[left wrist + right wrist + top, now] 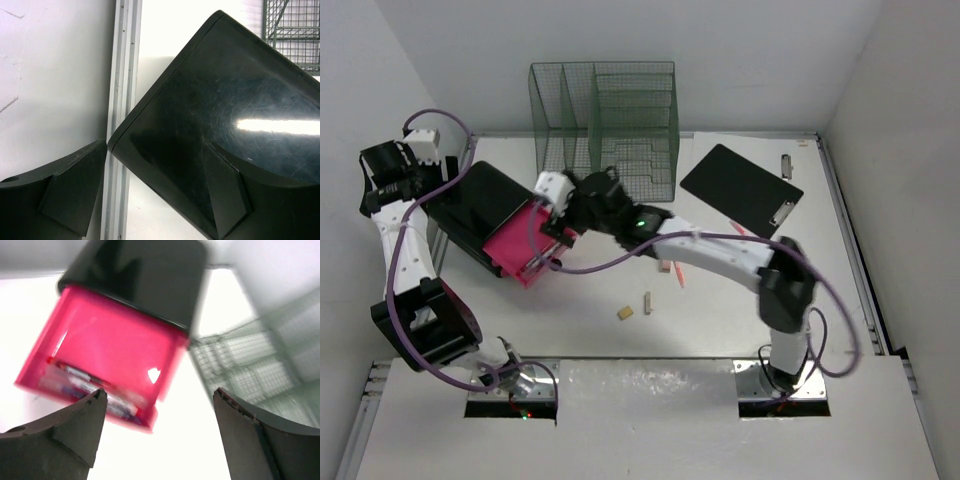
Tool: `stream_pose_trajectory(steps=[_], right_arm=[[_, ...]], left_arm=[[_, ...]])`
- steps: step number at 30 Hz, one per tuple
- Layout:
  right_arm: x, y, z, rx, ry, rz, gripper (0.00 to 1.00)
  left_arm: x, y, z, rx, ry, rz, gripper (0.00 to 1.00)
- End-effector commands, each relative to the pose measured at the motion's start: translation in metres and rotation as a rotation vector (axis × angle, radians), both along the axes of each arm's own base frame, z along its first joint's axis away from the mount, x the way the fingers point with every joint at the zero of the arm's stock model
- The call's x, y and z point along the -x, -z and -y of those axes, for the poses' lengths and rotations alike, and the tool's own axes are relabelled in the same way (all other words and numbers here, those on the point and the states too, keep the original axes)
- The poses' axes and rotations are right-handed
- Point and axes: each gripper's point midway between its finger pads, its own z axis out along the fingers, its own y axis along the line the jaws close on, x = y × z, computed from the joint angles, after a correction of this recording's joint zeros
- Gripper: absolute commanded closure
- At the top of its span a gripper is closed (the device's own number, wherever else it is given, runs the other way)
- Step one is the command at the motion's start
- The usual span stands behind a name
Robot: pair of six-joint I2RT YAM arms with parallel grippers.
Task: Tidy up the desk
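Left pincer [156, 150] wide, astride box [485, 200] corner, no clamp seen; right pincer [160, 392] wide, empty, over open drawer [110, 355] holding pens [85, 377]; counter [720, 310] beneath, blocks [625, 313] and clipboard [740, 185] loose on it; likely midway, much left.

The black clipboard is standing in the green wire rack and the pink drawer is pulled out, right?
No. The top external view shows the black clipboard lying flat on the desk, right of the green wire rack. The pink drawer is pulled out.
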Motion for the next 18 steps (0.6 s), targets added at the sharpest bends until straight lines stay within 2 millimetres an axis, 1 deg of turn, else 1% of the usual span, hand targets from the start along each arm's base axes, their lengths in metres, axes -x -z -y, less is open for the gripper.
stream_pose_trajectory(steps=[1,2,3,4,5,6,7,8,10,11,12,13,14,16,17,18], right_arm=[[-0.017,-0.093,0.084,-0.258,0.265,-0.014,0.14],[-0.030,-0.060,0.120,-0.207,0.348,-0.082,0.13],[-0.027,-0.077,0.150,-0.268,0.394,-0.108,0.12],[-0.033,-0.066,0.176,-0.278,0.458,-0.150,0.12],[-0.049,-0.028,0.225,-0.263,0.594,-0.247,0.12],[-0.052,-0.018,0.254,-0.266,0.662,-0.275,0.12],[-0.052,-0.017,0.285,-0.295,0.745,-0.292,0.12],[-0.058,0.016,0.338,-0.238,0.895,-0.334,0.13],[-0.057,0.038,0.388,-0.168,1.043,-0.347,0.13],[-0.052,0.060,0.433,-0.116,1.198,-0.384,0.13],[-0.047,0.072,0.449,-0.108,1.258,-0.430,0.13],[-0.038,0.089,0.472,-0.132,1.350,-0.523,0.14],[-0.026,0.109,0.472,-0.125,1.342,-0.600,0.14],[-0.007,0.130,0.482,-0.077,1.394,-0.650,0.14],[0.010,0.147,0.488,-0.031,1.427,-0.673,0.14],[0.018,0.155,0.490,-0.014,1.433,-0.688,0.14]], left_arm=[[-0.005,-0.005,0.000,-0.027,0.021,0.036,0.25],[-0.006,-0.005,0.000,-0.029,0.023,0.037,0.25],[-0.006,-0.003,0.000,-0.027,0.028,0.035,0.25],[-0.007,-0.003,0.001,-0.025,0.029,0.038,0.25],[-0.007,-0.002,0.001,-0.022,0.030,0.036,0.25],[-0.008,-0.002,0.002,-0.019,0.035,0.038,0.25],[-0.008,-0.003,0.002,-0.017,0.038,0.042,0.25],[-0.009,-0.002,0.003,-0.015,0.040,0.043,0.25],[-0.011,-0.002,0.006,-0.007,0.048,0.046,0.25],[-0.010,-0.002,0.005,-0.003,0.045,0.047,0.25],[-0.011,-0.002,0.007,0.003,0.052,0.050,0.25],[-0.012,-0.002,0.008,0.008,0.053,0.051,0.25],[-0.011,-0.001,0.009,0.012,0.054,0.048,0.25],[-0.012,0.002,0.010,0.018,0.060,0.047,0.25],[-0.012,0.002,0.011,0.019,0.061,0.048,0.25],[-0.012,0.005,0.010,0.019,0.060,0.049,0.25]])
